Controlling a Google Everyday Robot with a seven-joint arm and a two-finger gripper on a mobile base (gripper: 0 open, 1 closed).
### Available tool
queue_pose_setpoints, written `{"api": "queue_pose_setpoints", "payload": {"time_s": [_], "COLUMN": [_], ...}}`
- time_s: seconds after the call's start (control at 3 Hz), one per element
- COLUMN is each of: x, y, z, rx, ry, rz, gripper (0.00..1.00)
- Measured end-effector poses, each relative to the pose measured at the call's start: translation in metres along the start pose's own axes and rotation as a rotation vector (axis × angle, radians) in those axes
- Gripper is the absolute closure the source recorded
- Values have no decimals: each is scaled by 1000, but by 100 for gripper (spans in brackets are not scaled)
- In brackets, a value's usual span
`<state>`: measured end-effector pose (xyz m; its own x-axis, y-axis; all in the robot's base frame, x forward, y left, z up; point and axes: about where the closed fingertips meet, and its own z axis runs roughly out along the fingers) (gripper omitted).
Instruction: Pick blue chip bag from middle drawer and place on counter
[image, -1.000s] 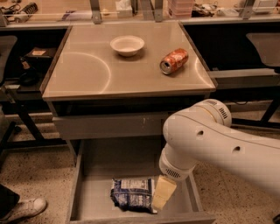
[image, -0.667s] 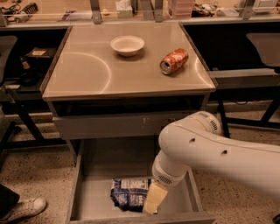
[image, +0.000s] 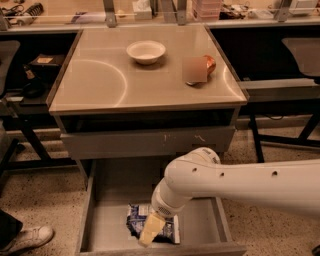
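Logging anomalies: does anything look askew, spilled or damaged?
The orange soda can appears tipped on its side on the counter, at right; no spill visible. The gripper hangs over the blue chip bag in the middle drawer.

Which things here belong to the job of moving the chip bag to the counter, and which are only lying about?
For the job:
- blue chip bag, lying in the open middle drawer
- counter
- gripper, low in the drawer, over the bag

Only lying about:
- white bowl, on the counter
- orange soda can, on the counter
- shoe, on the floor
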<state>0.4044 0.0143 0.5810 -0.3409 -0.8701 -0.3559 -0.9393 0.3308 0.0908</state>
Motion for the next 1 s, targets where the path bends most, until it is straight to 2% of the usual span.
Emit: {"api": "queue_pose_setpoints", "payload": {"time_s": [0.33, 0.67, 1.0], "x": [-14, -12, -13], "y": [-1, 1, -4], "z": [32, 38, 51], "rx": [-76, -90, -77], "ry": [-55, -53, -54], "rz": [-2, 1, 0], "gripper": [0, 0, 0]}}
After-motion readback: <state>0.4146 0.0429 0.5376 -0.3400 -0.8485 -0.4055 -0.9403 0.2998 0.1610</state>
